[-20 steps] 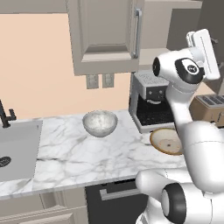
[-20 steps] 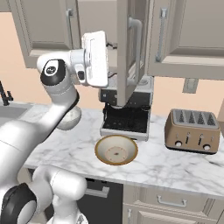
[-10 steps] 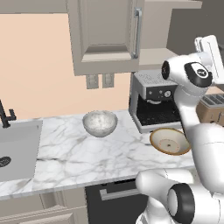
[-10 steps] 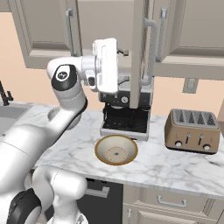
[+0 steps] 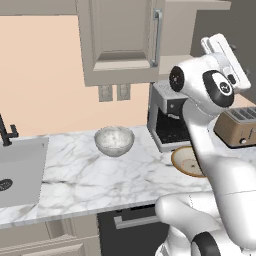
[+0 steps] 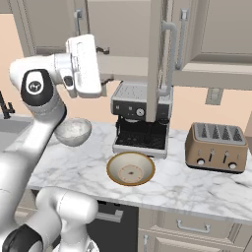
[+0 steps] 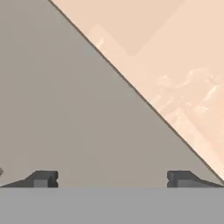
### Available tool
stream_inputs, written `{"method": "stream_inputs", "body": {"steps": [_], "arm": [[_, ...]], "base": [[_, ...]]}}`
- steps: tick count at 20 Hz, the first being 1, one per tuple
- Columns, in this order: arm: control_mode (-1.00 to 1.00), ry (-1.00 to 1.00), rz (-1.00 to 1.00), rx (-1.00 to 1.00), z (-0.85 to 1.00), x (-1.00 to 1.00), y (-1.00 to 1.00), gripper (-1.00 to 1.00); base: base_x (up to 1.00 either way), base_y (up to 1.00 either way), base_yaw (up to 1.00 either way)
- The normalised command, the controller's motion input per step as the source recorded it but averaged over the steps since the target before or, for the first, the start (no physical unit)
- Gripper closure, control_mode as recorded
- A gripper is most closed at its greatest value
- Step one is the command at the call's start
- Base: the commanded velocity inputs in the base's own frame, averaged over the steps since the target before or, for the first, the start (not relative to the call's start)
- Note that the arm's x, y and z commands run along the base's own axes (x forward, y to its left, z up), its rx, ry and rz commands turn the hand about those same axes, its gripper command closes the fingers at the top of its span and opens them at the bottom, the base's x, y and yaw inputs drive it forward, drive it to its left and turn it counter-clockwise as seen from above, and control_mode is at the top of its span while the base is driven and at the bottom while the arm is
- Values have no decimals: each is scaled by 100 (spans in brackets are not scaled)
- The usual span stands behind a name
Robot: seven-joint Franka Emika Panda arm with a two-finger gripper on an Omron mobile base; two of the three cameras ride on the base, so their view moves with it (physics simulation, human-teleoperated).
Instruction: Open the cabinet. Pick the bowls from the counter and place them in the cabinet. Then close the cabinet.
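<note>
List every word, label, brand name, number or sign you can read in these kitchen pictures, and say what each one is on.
None: no readable text anywhere.
Coffee machine: a round dial on the front, no legible marking.
Toaster: knobs and buttons, no lettering visible.
Cabinet, both bowls, counter: plain.

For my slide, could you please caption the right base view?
Open gripper raised beside the cabinet; both bowls sit on the counter.

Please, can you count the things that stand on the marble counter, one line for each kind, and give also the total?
Bowls: 2, the grey-white marbled bowl and the tan bowl
Coffee machines: 1, the coffee machine
Toasters: 1, the toaster
Total: 4
</note>
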Motion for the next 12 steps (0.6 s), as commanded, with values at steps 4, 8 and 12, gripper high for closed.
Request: {"method": "stream_inputs", "body": {"steps": [4,8,12], "arm": [[-100,52,28,-5,79,-23,60,-100],[-100,51,23,-3,6,-1,42,-100],[-100,38,24,-2,-23,11,59,-100]], "base": [[0,0,0],[0,0,0],[0,0,0]]}}
